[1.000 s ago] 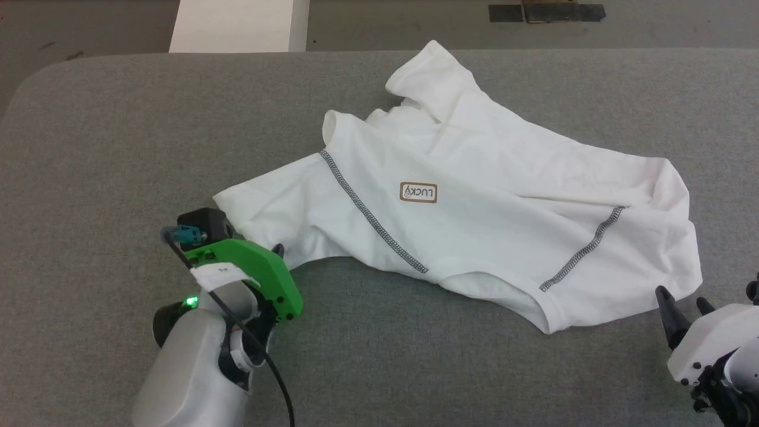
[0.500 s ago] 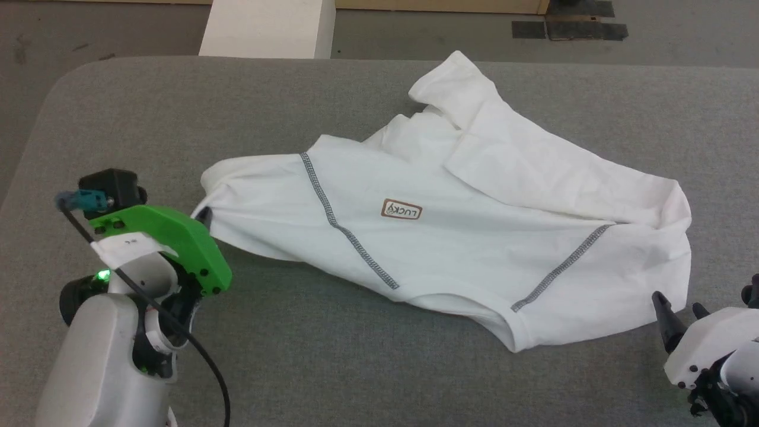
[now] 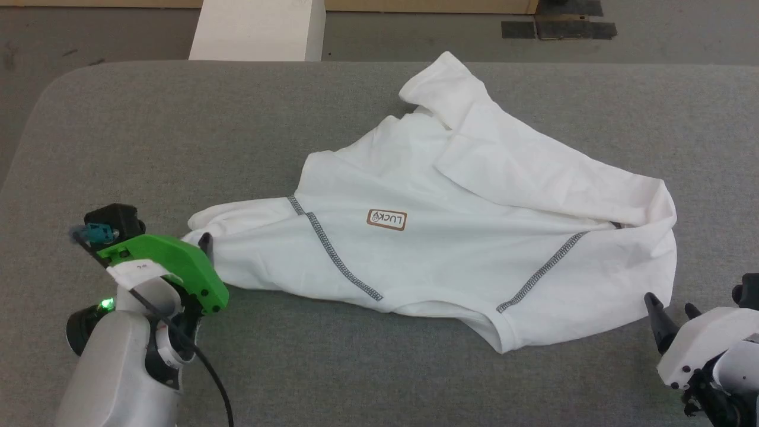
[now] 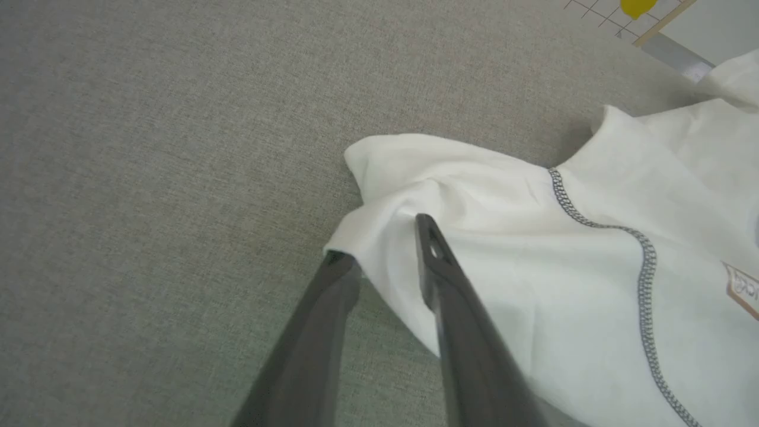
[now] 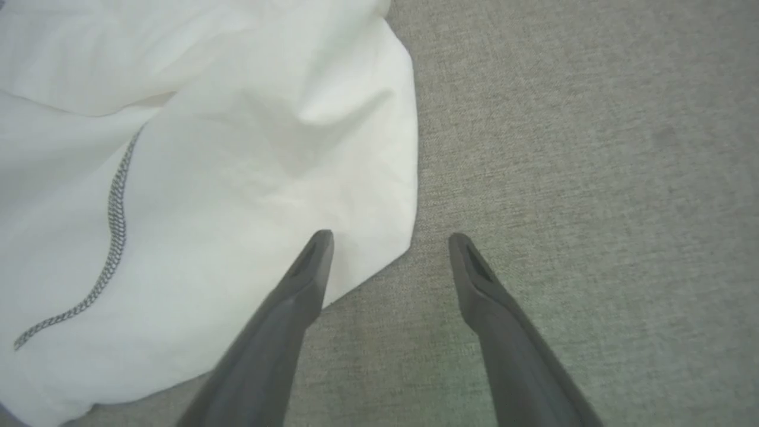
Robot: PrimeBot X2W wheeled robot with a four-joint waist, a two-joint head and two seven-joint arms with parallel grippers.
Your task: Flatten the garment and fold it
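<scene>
One shirt [image 3: 450,237] lay long left to right; left gripper [image 4: 382,240], part-open, straddled its sleeve [image 4: 415,172]; right gripper [image 5: 388,237], wide and empty, waited just beside its right end.

Lab-like test space — grey padded table [image 3: 148,136], taped floor [image 3: 403,35].

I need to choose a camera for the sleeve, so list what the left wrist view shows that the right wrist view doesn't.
Left wrist, not right wrist: the left gripper, jaws parted at the sleeve tip of the shirt, and a brown label at the edge. Right wrist, not left wrist: the right gripper, open, one finger over the shirt's corner, the other over bare table. Both: white shirt, zigzag stitching, grey table.
</scene>
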